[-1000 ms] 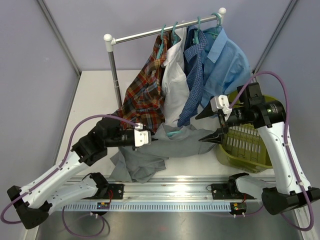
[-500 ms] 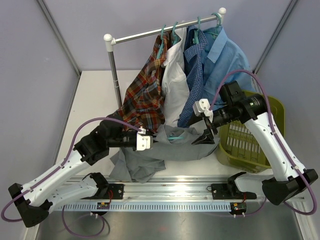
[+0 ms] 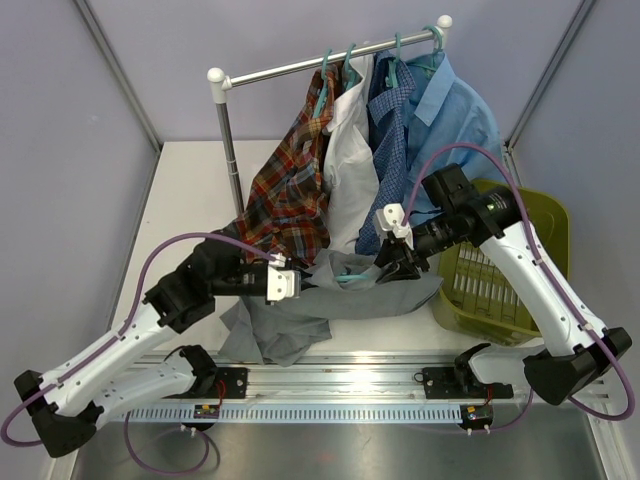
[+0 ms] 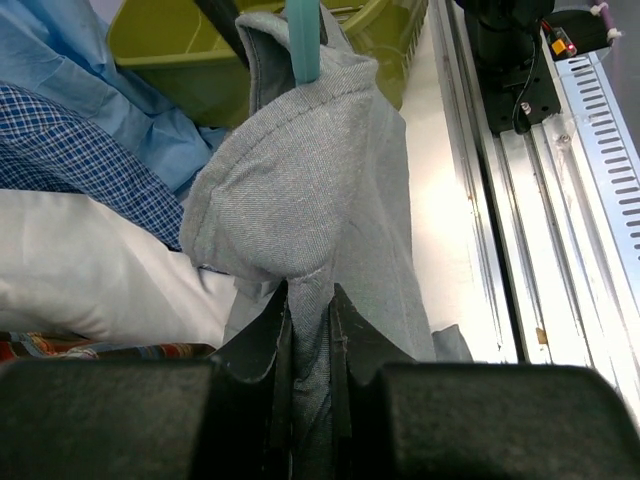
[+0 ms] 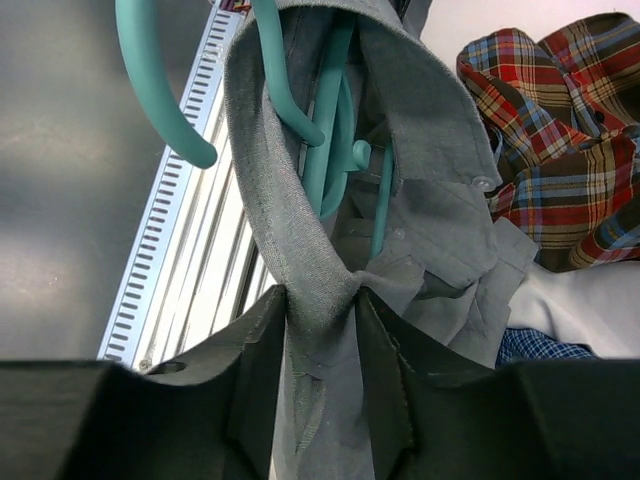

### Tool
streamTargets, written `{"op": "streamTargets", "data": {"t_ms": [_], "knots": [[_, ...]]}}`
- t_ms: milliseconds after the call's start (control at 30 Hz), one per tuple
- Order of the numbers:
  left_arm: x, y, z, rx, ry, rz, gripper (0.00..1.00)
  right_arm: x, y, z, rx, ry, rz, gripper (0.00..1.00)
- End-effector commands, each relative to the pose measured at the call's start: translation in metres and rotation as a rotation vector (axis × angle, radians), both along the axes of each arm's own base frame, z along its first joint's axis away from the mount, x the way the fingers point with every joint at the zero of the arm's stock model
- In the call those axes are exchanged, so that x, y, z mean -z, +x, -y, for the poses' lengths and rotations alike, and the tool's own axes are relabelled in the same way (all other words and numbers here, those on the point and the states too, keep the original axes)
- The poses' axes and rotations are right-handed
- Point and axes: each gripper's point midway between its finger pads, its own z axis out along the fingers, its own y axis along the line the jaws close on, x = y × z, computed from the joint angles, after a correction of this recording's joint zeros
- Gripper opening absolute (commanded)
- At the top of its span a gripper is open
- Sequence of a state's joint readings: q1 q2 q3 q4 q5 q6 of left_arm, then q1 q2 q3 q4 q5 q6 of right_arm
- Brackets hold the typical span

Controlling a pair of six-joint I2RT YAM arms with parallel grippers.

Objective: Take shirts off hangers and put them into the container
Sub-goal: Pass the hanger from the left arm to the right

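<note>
Pincers, two, both clenching one garment. Top view: the left gripper (image 3: 285, 283) is grasping the grey shirt (image 3: 300, 322) at the left side of its neck, and the right gripper (image 3: 392, 268) is pinching its collar end. The shirt is sagging between them along the middle of the bench's (image 3: 190, 190) near edge, with a teal hanger (image 3: 348, 271) lodged in its neck. The container (image 3: 548, 215) is standing at the right edge beside the right arm, with no shirt showing inside. The remaining shirts (image 3: 350, 150) are hanging from the rail (image 3: 300, 68) at the far edge. Left wrist view: the jaws are pressing flat on a fold of grey cloth, and the hanger's stem is rising beyond it. Right wrist view: the jaws are squeezing the collar fold below the hanger's hook, on cloth only, not plastic. Risk, judged: with both grips on fabric, nothing is restraining the hanger. Pulling the grips apart may tighten the buttoned neck around it, dragging the hanger into the container with the shirt, or the thin collar fold may slip free.
</note>
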State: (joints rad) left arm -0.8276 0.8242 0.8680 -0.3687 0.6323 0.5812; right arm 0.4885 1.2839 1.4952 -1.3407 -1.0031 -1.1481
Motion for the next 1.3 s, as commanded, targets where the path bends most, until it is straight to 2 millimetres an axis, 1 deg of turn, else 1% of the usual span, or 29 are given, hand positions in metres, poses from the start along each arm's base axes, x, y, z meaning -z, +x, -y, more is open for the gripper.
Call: {"op": "streamTargets", "data": {"t_ms": [0,100,167,267,300,367,500,533,600,633,700,767,833,867,900,933,967,1033,1067,1133,1167,1200,1233,1267], "knots": [[-0.023,-0.007,0.005,0.034,-0.097,0.044,0.0,-0.004,-0.01,0.004,0.005,-0.026,-0.025,0.33],[-0.022,-0.005,0.003,0.008,-0.094,0.022,0.0,-0.008,-0.011,0.004,0.009,-0.02,-0.022,0.22],[-0.019,-0.002,0.002,-0.027,-0.091,-0.02,0.0,-0.013,-0.01,0.004,0.015,-0.013,-0.01,0.12],[-0.021,0.01,0.0,-0.139,-0.107,-0.112,0.0,-0.022,-0.012,0.006,0.029,-0.006,0.017,0.08],[-0.021,0.014,0.0,-0.17,-0.111,-0.134,0.0,-0.023,-0.009,0.007,0.042,-0.011,0.03,0.07],[-0.021,0.014,0.002,-0.198,-0.13,-0.215,0.0,-0.03,-0.007,0.008,0.061,-0.008,0.053,0.05],[-0.021,0.013,0.009,-0.227,-0.17,-0.361,0.0,-0.034,0.002,0.01,0.1,-0.024,0.083,0.02],[-0.019,0.013,0.012,-0.234,-0.169,-0.415,0.0,-0.035,0.003,0.01,0.111,-0.028,0.088,0.03],[-0.015,0.012,0.013,-0.236,-0.154,-0.453,0.0,-0.037,0.009,0.012,0.14,-0.04,0.103,0.0],[-0.012,0.013,0.015,-0.256,-0.15,-0.515,0.0,-0.037,0.01,0.012,0.148,-0.042,0.108,0.0],[-0.007,0.012,0.015,-0.272,-0.129,-0.556,0.0,-0.043,0.015,0.014,0.18,-0.044,0.127,0.0],[0.0,0.014,0.016,-0.291,-0.1,-0.597,0.0,-0.053,0.02,0.015,0.216,-0.038,0.15,0.0],[0.005,0.014,0.015,-0.316,-0.068,-0.63,0.0,-0.058,0.028,0.019,0.262,-0.056,0.174,0.0],[0.009,0.015,0.015,-0.33,-0.053,-0.643,0.0,-0.066,0.031,0.019,0.291,-0.047,0.183,0.0],[0.012,0.016,0.013,-0.346,-0.041,-0.655,0.0,-0.069,0.033,0.021,0.306,-0.052,0.195,0.0],[0.01,0.017,0.014,-0.354,-0.045,-0.658,0.0,-0.075,0.034,0.021,0.302,-0.043,0.212,0.0],[0.01,0.018,0.014,-0.36,-0.048,-0.663,0.0,-0.076,0.03,0.022,0.292,-0.044,0.204,0.0],[0.006,0.022,0.016,-0.382,-0.069,-0.686,0.0,-0.081,0.02,0.016,0.228,-0.009,0.186,0.0],[0.003,0.025,0.018,-0.39,-0.087,-0.689,0.0,-0.088,0.008,0.012,0.183,0.027,0.157,0.0],[0.004,0.029,0.023,-0.41,-0.096,-0.742,0.0,-0.094,0.001,0.006,0.135,0.062,0.129,0.0],[0.002,0.031,0.027,-0.408,-0.109,-0.756,0.0,-0.106,-0.005,0.002,0.105,0.099,0.122,0.0],[0.006,0.033,0.032,-0.416,-0.108,-0.799,0.0,-0.111,-0.007,0.001,0.094,0.114,0.117,0.0],[0.006,0.034,0.035,-0.412,-0.115,-0.818,0.0,-0.12,-0.005,-0.003,0.084,0.134,0.123,0.0],[0.003,0.035,0.04,-0.401,-0.134,-0.831,0.0,-0.126,-0.007,-0.005,0.067,0.153,0.112,0.0]]}}
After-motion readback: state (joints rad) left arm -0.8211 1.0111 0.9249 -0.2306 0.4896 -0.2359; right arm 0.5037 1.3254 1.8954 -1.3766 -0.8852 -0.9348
